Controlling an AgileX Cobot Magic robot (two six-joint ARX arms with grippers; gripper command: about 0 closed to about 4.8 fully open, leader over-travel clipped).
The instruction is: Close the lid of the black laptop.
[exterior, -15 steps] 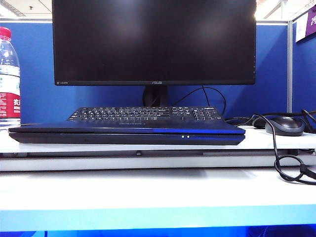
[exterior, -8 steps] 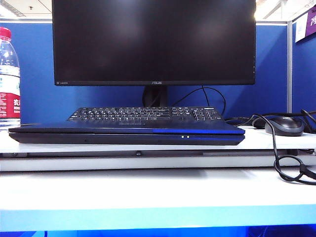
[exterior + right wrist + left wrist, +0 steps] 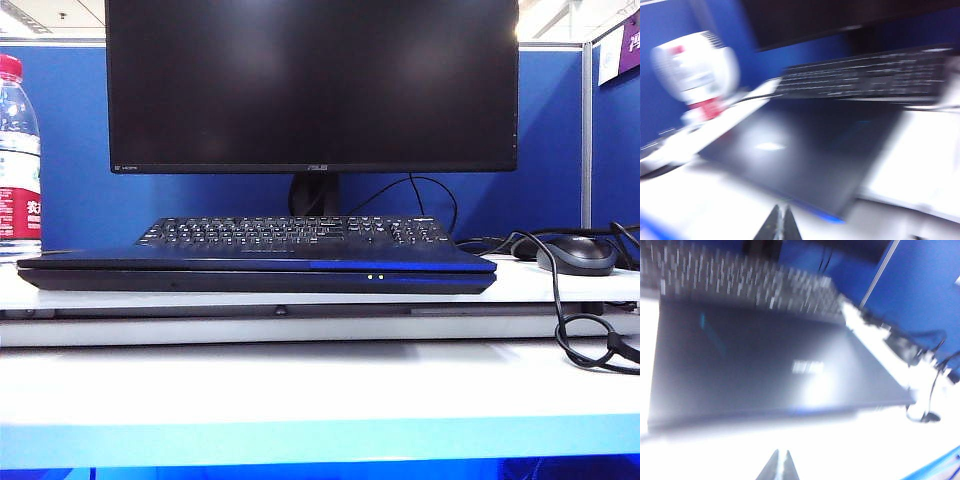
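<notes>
Change since earlier: nothing in the exterior view has shifted; the laptop, keyboard, mouse and bottle lie where they lay a second ago, and no arm shows in that view then or now.
Lid: the lid (image 3: 250,257) lies flat on the base, its plain dark back up; it fills much of each wrist view (image 3: 765,365) (image 3: 805,150), with a pale glare patch on it.
Laptop: the black laptop (image 3: 255,280) sits shut on the white desk (image 3: 300,385), at the middle, its near edge facing the camera with two tiny green lights right of centre.
Keyboard: a separate black keyboard (image 3: 295,231) lies just beyond the laptop's far edge.
Monitor: a large black monitor (image 3: 312,85) stands on its stand behind the keyboard, screen dark.
Mouse: a dark mouse (image 3: 577,254) rests at the right, near the laptop's right end, with a black cable (image 3: 575,335) looping down over the desk's edge.
Bottle: a clear bottle (image 3: 18,150) with a red cap and red label stands at the far left.
Left tool: the left tool (image 3: 779,467) hangs above the desk on the near side of the laptop, tips pressed together with nothing between them; the picture is blurred.
Right tool: the right tool (image 3: 779,225) likewise hangs on the near side of the laptop, clenched on nothing, in a blurred picture.
</notes>
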